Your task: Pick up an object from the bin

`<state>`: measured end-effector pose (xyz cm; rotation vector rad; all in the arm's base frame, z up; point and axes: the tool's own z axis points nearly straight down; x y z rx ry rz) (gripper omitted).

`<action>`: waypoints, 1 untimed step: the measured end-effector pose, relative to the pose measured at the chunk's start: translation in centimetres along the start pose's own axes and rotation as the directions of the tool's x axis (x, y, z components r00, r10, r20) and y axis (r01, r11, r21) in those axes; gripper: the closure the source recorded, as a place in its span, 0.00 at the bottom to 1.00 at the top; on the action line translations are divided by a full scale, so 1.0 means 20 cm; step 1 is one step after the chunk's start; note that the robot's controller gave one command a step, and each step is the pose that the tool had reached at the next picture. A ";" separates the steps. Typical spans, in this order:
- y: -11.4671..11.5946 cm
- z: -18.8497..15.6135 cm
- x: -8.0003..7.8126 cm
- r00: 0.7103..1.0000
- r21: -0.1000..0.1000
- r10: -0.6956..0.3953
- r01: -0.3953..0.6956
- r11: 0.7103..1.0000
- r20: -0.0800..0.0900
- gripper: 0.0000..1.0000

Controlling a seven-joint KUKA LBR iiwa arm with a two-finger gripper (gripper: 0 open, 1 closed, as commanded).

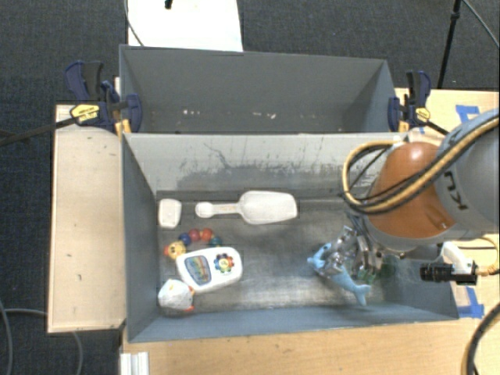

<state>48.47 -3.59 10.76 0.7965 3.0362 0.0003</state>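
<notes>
Dark carpet surrounds the grey bin (250,92). At its 4 o'clock corner the claw (353,260) is down over a blue fish-like toy (355,287); whether it grips cannot be told, and lifting out remains.

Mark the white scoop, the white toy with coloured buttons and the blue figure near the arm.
white scoop (268,206), camera view, on its bowl.
white toy with coloured buttons (208,267), camera view, on its face.
blue figure (356,287), camera view, on its lower right end.
</notes>
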 end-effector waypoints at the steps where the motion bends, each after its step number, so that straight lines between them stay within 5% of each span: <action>1: 0.00 -0.06 0.00 1.000 0.000 -0.001 0.001 1.000 0.000 1.00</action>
